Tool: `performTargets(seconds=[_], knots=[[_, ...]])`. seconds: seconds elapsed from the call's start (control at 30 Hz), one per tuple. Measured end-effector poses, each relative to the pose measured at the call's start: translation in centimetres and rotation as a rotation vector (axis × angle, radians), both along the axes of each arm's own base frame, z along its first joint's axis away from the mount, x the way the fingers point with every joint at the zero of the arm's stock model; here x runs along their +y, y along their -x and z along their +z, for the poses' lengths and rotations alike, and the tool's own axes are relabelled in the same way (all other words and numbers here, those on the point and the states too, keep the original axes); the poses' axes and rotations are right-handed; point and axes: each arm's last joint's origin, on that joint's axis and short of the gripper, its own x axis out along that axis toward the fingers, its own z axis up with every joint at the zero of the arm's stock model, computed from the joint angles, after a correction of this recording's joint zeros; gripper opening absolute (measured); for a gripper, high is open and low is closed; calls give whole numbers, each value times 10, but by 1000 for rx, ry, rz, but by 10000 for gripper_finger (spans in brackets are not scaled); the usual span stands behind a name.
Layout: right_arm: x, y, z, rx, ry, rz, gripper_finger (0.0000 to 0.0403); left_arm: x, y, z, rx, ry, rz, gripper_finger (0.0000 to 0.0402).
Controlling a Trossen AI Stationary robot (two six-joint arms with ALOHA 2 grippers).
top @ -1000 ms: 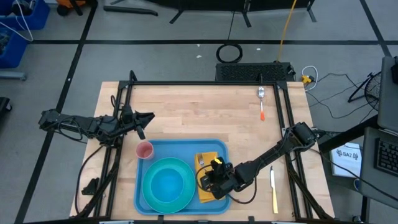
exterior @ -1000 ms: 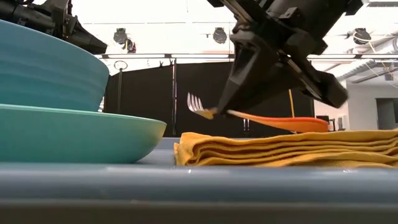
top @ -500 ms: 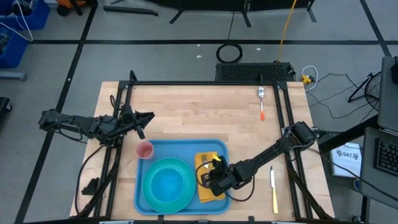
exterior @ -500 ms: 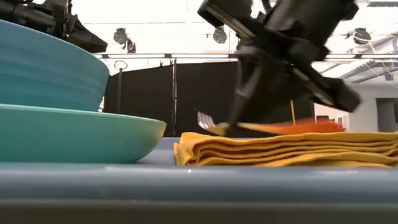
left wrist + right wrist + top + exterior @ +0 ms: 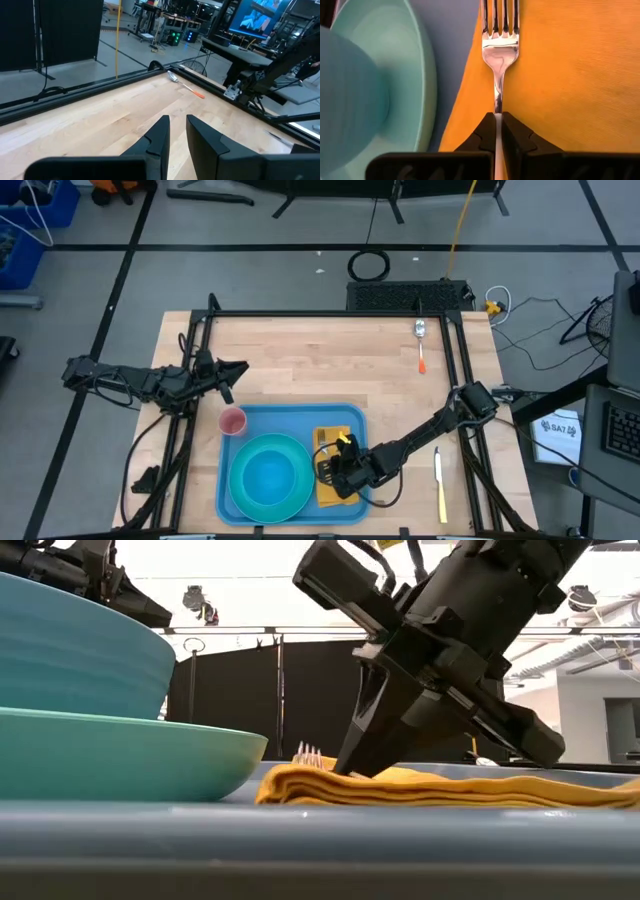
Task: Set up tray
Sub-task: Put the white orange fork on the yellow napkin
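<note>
Tray [image 5: 352,420]: light blue, rectangular, lower centre of the high view, on the wooden table [image 5: 330,360].
Contents: teal plate [image 5: 268,476] with a bowl [image 5: 70,650] on it, left part; pink cup [image 5: 232,421] at upper left corner; yellow-orange folded napkin [image 5: 334,442], right part.
Right gripper [image 5: 337,472]: arm stretched from the right table edge down-left across the frame, wrist low over the napkin; fingers [image 5: 485,131] clamped on the handle of a fork [image 5: 498,45], pressed down on the napkin, tines toward the upper frame edge.
Left gripper [image 5: 237,367]: arm lying level at left of frame, above the tray's upper left corner, over bare wood; fingers [image 5: 159,137] slightly apart, holding nothing.
Loose: spoon [image 5: 421,340], upper right; knife [image 5: 439,480], right of tray.
</note>
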Motion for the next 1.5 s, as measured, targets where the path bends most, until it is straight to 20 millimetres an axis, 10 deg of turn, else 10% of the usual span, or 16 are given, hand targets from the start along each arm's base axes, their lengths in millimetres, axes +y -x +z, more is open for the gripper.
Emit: performTargets(seconds=[0.57,1.03,1.5], knots=[[1,-3,2,-41,41,45,81,0,0,0,-2,2,-2,67],[-4,-3,16,-37,117,156,53,0,0,0,-2,1,-3,67],[-65,-37,42,-79,294,619,52,-1,0,0,-4,6,-21,67]])
